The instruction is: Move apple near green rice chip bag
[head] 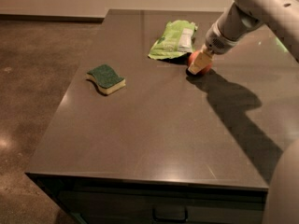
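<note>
The apple (191, 59) is red-orange and sits on the dark table top, just right of the green rice chip bag (174, 39), almost touching the bag's lower right corner. My gripper (198, 63) comes down from the upper right and is opening at the apple, its cream fingers (200, 60) covering most of it. Only red slivers show on either side. The bag is crumpled light green with a white label panel and lies flat at the back of the table.
A yellow sponge with a dark-green top (106, 78) lies at the left of the table (154, 139). My arm casts a broad shadow over the right side. The table's left and front edges drop to a brown floor.
</note>
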Tool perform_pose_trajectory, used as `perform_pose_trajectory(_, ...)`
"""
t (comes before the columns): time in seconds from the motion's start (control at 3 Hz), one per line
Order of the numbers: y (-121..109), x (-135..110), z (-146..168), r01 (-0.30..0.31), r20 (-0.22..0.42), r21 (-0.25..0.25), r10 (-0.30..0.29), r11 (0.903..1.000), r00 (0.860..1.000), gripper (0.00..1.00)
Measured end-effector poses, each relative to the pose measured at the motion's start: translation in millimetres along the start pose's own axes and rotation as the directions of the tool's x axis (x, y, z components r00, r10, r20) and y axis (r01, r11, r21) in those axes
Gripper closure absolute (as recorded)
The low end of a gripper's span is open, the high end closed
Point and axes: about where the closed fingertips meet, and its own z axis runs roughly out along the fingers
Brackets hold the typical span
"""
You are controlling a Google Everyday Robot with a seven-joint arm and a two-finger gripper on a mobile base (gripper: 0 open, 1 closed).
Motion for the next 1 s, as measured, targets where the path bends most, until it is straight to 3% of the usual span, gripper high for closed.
perform_pose_trajectory(0.33, -2.6, 3.3, 0.5, -0.004, -0.008, 0.008, 0.004, 1.0000, 1.000, 0.15)
perform_pose_trajectory(0.67, -1.7, 3.4, 3.5, -0.003, -0.011, 0.003, 0.003, 1.0000, 1.000, 0.00)
perform_pose_trajectory(1.0, -1.7, 3.4, 3.6, -0.003, -0.011, 0.003, 0.003, 1.0000, 1.000, 0.00)
